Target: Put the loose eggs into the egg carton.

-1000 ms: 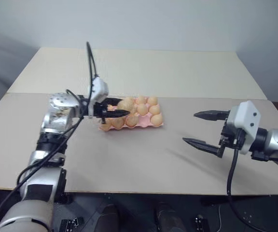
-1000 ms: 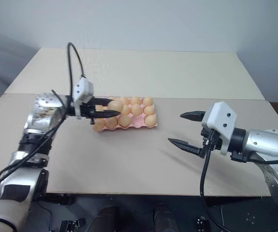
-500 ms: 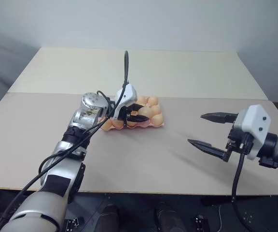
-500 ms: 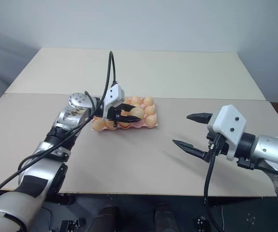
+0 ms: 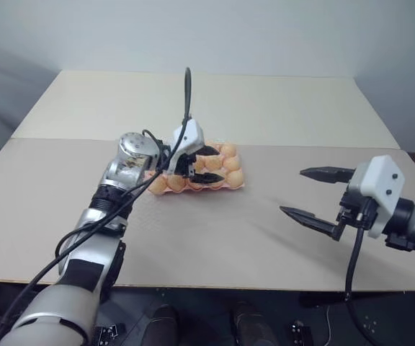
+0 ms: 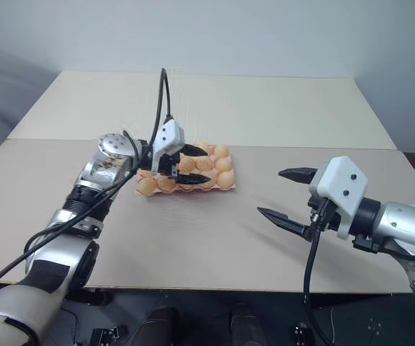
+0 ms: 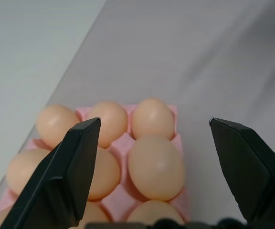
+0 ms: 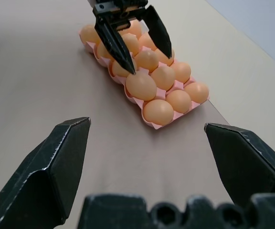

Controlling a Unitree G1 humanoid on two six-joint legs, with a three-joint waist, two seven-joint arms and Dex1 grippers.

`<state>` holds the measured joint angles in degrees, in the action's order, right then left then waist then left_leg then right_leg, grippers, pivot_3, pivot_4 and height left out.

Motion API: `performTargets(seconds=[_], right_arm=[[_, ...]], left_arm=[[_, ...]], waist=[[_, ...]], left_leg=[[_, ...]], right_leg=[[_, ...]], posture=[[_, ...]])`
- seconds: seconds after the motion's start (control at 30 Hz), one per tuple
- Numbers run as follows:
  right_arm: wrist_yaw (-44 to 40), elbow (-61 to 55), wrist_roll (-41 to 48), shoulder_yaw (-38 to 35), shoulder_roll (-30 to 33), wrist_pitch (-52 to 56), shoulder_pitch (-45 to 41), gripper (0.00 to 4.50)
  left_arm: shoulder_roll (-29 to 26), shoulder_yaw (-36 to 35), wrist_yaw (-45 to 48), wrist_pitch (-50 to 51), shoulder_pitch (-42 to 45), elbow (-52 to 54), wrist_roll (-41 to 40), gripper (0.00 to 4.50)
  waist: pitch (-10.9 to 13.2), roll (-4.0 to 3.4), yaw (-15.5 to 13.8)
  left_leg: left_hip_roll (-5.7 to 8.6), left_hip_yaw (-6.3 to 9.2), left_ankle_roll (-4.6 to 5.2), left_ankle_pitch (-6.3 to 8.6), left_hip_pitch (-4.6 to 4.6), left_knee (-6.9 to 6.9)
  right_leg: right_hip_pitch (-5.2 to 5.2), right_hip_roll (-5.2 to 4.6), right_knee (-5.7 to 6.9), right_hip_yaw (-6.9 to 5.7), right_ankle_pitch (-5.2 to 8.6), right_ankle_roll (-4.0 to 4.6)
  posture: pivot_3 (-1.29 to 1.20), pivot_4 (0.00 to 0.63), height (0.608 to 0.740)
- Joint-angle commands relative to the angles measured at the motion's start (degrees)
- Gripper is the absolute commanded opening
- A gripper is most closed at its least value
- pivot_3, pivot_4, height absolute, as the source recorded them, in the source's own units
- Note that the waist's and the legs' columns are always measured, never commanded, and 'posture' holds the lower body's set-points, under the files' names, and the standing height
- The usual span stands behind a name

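The left hand [image 8: 130,36] hovered spread over the egg carton [image 5: 230,186] at mid-bench [image 5: 193,238], eggs [image 8: 141,86] seated. Lifting straight up would avoid nudging them. The right hand [image 5: 310,193] hung spread, empty.

The pink egg carton [image 5: 234,184] sits on the table [image 5: 193,231] a little toward eleven o'clock from the middle, its visible cups filled with eggs [image 5: 234,177]. The left gripper [image 5: 209,167] hangs over the carton's middle with its black fingers spread apart and nothing between them. At three o'clock, well apart from the carton, the right gripper [image 5: 310,193] hovers with its fingers wide apart, pointing toward nine o'clock.
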<state>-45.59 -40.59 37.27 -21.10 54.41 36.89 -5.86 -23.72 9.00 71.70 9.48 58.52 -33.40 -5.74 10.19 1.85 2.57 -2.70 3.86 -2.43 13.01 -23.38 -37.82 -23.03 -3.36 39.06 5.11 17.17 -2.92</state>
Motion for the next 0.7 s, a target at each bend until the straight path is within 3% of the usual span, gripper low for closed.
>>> performTargets(seconds=[0.03,0.2,0.4,0.5,0.7], right_arm=[[-0.64,0.41,0.43,0.13,0.29,-1.31,-1.56,4.50],[-2.79,3.81,-0.64,3.27,0.09,-3.16,-4.43,4.50],[-4.49,8.20,-2.57,7.93,-0.82,-5.32,-8.77,4.50],[-5.85,10.14,-3.40,9.45,-1.10,-6.38,-9.94,4.50],[-7.44,12.22,-3.85,10.21,-1.51,-6.86,-10.25,4.50]], left_arm=[[-5.08,-5.33,0.85,5.00,1.12,7.38,-4.68,3.94],[-17.58,-13.72,4.75,11.37,-11.01,21.77,-12.29,3.94],[-27.88,-27.77,6.88,13.48,-35.31,35.74,-19.94,3.94],[-28.77,-35.60,6.35,16.48,-46.83,43.14,-24.52,3.94],[-26.96,-44.87,3.28,16.32,-61.62,50.35,-27.39,3.94]], waist=[[0.00,0.00,0.08],[-0.06,-0.13,1.04],[-0.05,-0.15,0.83],[-0.04,-0.15,0.26],[-0.04,-0.15,-0.53]], left_leg=[[0.00,0.01,0.00,0.00,-0.01,0.00],[-0.04,-0.01,0.00,0.00,0.09,0.09],[-0.10,0.00,0.01,0.01,0.08,0.07],[-0.11,-0.02,0.00,0.02,0.04,0.06],[-0.12,-0.10,0.00,0.03,0.10,0.07]], right_leg=[[0.00,0.00,0.00,0.00,0.00,0.00],[-0.01,0.01,0.01,0.04,0.00,0.00],[0.01,0.00,0.00,0.00,0.02,0.00],[0.03,-0.05,-0.06,-0.03,0.02,-0.01],[0.09,-0.06,-0.10,-0.01,0.03,-0.01]], posture=[[0.00,0.150,0.740],[0.00,0.150,0.740],[0.00,0.150,0.740],[0.00,0.150,0.740],[0.00,0.150,0.740]])
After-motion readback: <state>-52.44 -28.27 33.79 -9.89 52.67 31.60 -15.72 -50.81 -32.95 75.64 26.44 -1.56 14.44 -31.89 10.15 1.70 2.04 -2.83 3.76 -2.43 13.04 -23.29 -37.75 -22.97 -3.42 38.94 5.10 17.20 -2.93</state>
